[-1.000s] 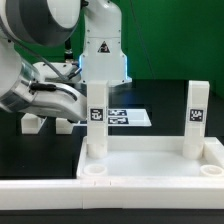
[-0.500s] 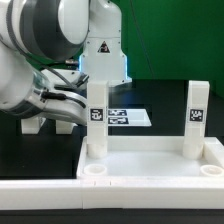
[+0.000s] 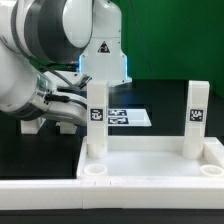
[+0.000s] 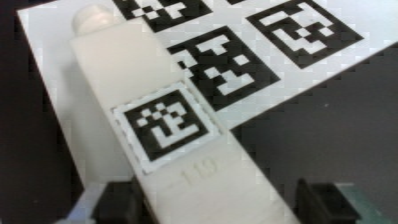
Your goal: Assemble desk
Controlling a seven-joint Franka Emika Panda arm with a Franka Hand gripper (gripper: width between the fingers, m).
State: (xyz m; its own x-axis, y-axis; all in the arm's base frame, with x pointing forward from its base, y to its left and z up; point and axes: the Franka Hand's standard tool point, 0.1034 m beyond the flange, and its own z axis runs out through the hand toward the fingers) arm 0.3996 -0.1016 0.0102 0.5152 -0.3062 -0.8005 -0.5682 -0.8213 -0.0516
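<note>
Flanking tagged leg (image 4: 157, 140), fingers (image 4: 111, 204) mostly cropped; possibly not touching

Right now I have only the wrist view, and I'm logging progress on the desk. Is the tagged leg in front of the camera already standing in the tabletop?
Observer: No. That leg lies behind the tabletop, on the exterior view's left.
Operator: Is any other leg in?
Observer: Two. A leg stands upright at each far corner.
Operator: And the near corners?
Observer: Both are empty: the near socket on the exterior view's left and the one on its right.
</note>
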